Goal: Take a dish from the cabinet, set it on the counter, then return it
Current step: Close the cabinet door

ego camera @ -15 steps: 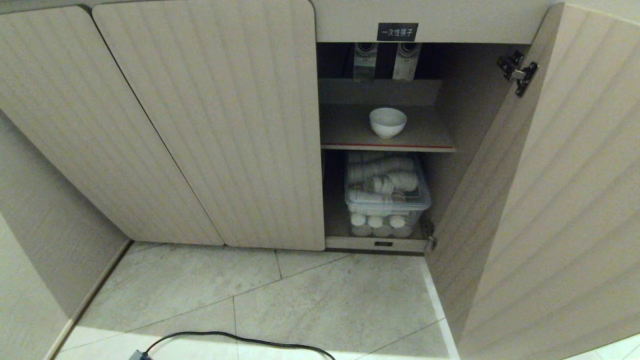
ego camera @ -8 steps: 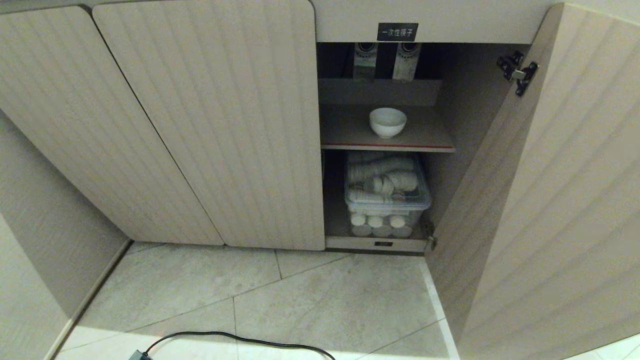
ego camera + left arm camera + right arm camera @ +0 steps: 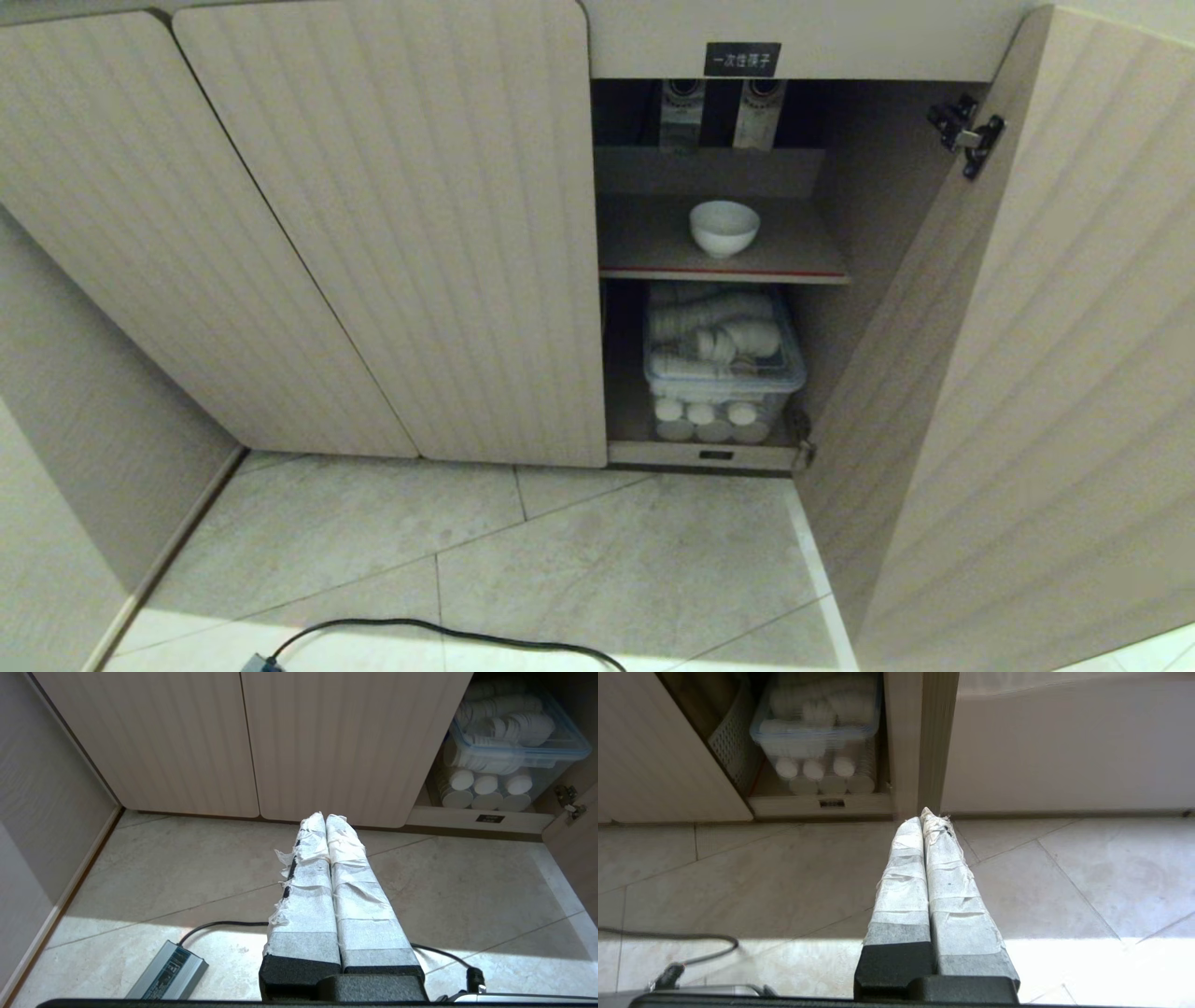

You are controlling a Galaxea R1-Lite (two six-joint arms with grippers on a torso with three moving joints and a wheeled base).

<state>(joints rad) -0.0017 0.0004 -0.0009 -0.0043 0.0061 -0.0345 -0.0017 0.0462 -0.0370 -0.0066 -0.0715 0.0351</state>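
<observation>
The dish, a small white bowl, stands upright on the upper red-edged shelf of the beige cabinet, whose right door hangs open. The counter is out of view. My left gripper is shut and empty, low over the floor tiles in front of the closed doors. My right gripper is also shut and empty, pointing at the open door's edge near the floor. Neither arm appears in the head view.
On the lower shelf stands a clear lidded box of white paper cups, with more cups showing through its front. A black cable and a grey power brick lie on the floor. A wall panel closes the left side.
</observation>
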